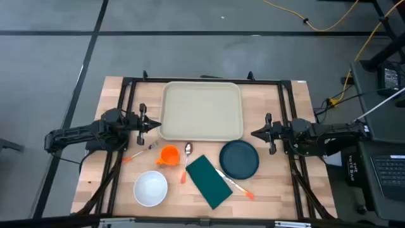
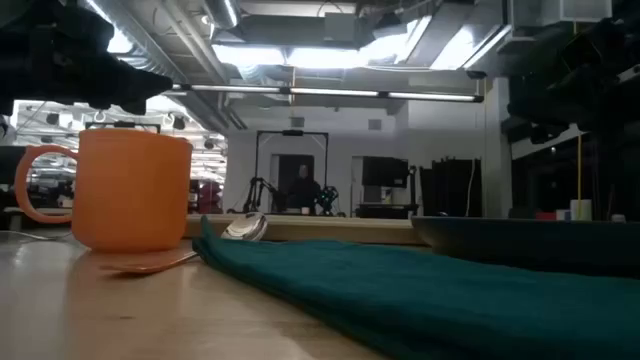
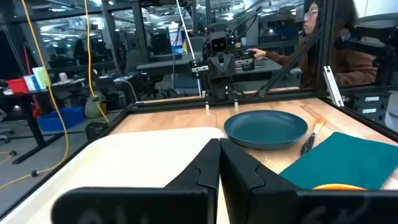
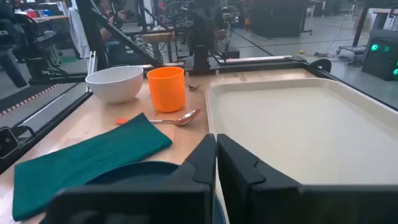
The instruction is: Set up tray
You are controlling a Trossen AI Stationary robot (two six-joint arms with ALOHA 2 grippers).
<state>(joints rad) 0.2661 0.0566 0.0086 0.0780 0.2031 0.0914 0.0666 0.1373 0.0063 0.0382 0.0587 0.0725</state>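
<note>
Tray (image 1: 202, 111) lies flat at the far middle of the table, nothing on it. Cream plastic, raised rim, rounded corners: likely light and stiff, smooth enough to slide; I'd take it by the rim on a short side.

Left gripper (image 1: 154, 123) sits just beside the tray's left edge, fingers pressed together, holding nothing. Right gripper (image 1: 256, 133) waits near the tray's right front corner, jaws likewise closed and empty.

In front of the tray: orange mug (image 1: 169, 156), spoon (image 1: 188, 150), dark round plate (image 1: 239, 159), green napkin (image 1: 209, 181), white bowl (image 1: 150, 188), and orange-handled utensils (image 1: 235, 187) by the napkin and the mug. Spoon and plate lie near the tray's front rim; sliding the tray forward would likely hit them.
</note>
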